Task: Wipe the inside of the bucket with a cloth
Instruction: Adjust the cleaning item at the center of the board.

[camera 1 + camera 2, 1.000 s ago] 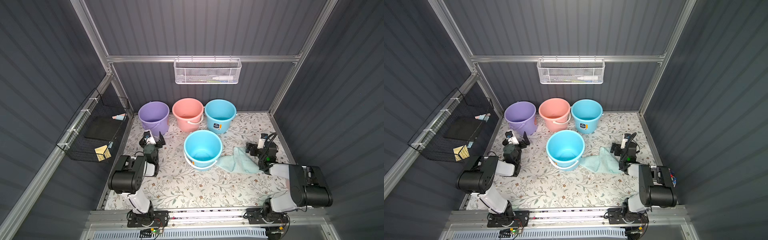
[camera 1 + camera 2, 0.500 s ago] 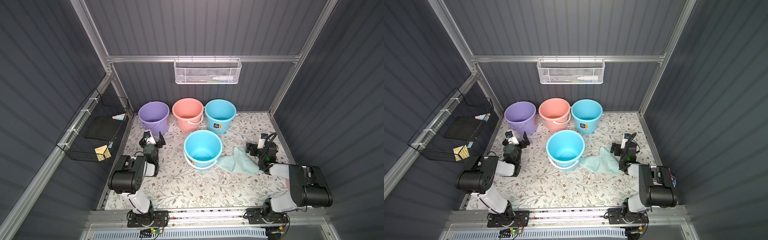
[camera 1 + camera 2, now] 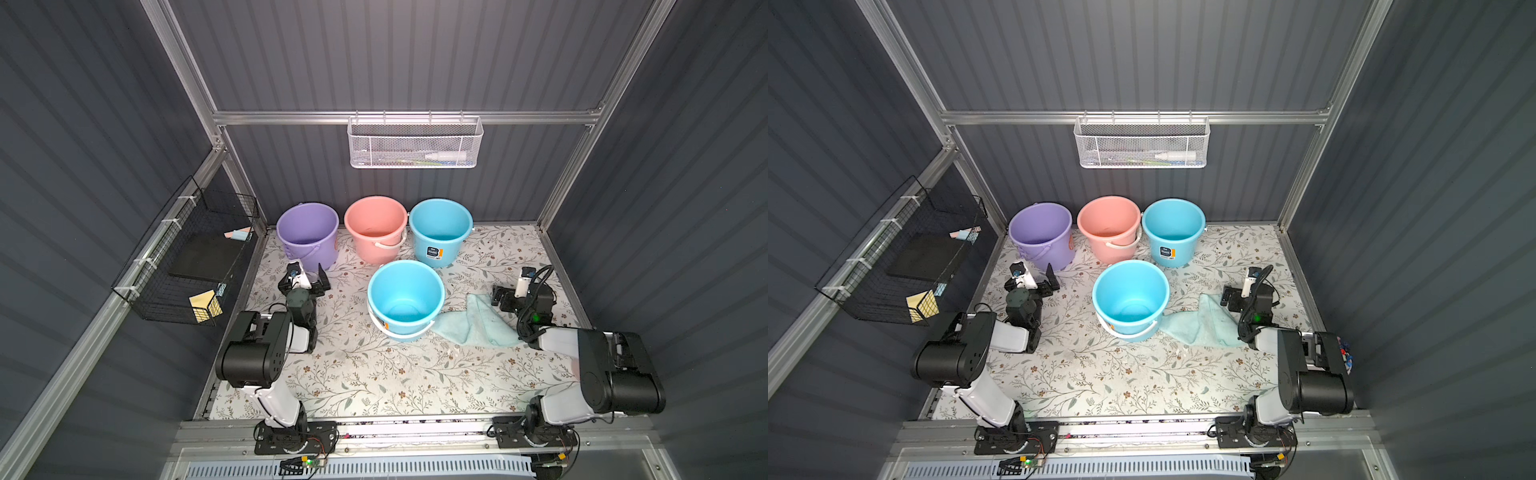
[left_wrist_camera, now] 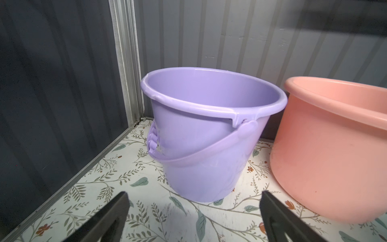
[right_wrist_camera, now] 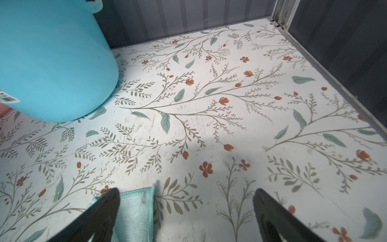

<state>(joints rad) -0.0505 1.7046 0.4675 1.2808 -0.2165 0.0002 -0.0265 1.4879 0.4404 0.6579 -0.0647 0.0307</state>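
An empty light blue bucket (image 3: 405, 297) (image 3: 1129, 297) stands upright in the middle of the floral mat, its white handle down at the front. The pale aqua cloth (image 3: 473, 322) (image 3: 1202, 324) lies rumpled on the mat just right of it, one edge touching the bucket's base. My right gripper (image 3: 509, 294) (image 3: 1237, 297) rests low at the cloth's far right edge, open and empty. In the right wrist view a cloth corner (image 5: 136, 211) lies beside one finger of the right gripper (image 5: 186, 199). My left gripper (image 3: 305, 279) (image 3: 1030, 279) (image 4: 193, 201) is open and empty, facing the purple bucket (image 4: 205, 134).
A purple bucket (image 3: 307, 232), a pink bucket (image 3: 376, 226) (image 4: 330, 150) and a labelled blue bucket (image 3: 440, 230) (image 5: 52, 62) line the back wall. A white mesh basket (image 3: 415, 143) hangs on the back wall, a black wire basket (image 3: 187, 266) on the left wall.
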